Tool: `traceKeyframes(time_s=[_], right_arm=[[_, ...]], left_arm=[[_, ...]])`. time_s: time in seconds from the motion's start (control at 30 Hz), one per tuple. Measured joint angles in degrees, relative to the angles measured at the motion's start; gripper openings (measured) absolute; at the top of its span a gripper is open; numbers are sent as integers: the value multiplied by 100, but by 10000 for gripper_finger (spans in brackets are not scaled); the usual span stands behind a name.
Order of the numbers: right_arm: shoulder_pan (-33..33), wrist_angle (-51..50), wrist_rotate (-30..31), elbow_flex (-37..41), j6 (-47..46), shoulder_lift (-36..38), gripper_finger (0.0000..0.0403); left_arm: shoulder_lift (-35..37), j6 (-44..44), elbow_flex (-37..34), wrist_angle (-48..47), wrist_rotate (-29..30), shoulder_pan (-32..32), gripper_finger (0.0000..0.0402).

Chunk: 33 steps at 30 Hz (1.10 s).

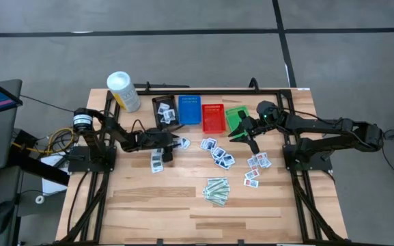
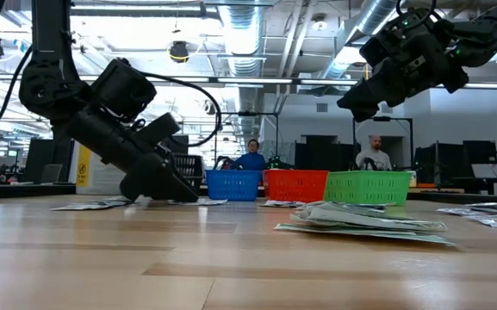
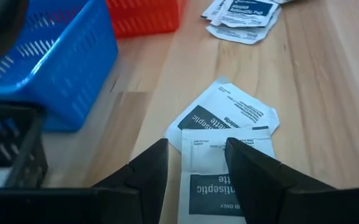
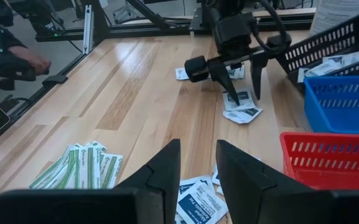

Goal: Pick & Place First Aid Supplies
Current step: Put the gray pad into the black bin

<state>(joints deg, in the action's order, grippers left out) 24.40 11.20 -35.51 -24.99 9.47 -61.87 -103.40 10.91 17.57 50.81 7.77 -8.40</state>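
Observation:
Small white packets with dark print lie scattered on the wooden table (image 1: 149,205): two overlapping ones (image 3: 229,118) by the blue basket (image 1: 189,109), a cluster (image 1: 218,154) mid-table, more (image 1: 257,162) to the right, and pale-green strips (image 1: 217,190) nearer the front. My left gripper (image 3: 198,163) is open and slants down low over the two overlapping packets, one finger on each side of the top packet (image 3: 219,180). My right gripper (image 1: 241,134) hovers high near the green basket (image 1: 236,117), open, with nothing between its fingers (image 4: 167,165). My left gripper comes down slanting from the table's left, its fingertips (image 4: 235,98) down by the top packet's printed face (image 3: 210,149), which lies flat on the other packet and the table. Whether the fingers touch it, I cannot tell.
Black (image 1: 164,109), blue, red (image 1: 213,117) and green baskets stand in a row at the back; the black one holds packets. A white tub (image 1: 123,90) stands at the back left. Several packets lie near the left arm. The table's front edge is bare wood.

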Motion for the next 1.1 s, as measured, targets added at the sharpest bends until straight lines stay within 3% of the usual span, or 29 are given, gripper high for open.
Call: traceKeyframes(time_s=[1.1], right_arm=[[-2,-2,0,0,0,0,98]], left_arm=[[23,-220,-36,13,-15,249,136]])
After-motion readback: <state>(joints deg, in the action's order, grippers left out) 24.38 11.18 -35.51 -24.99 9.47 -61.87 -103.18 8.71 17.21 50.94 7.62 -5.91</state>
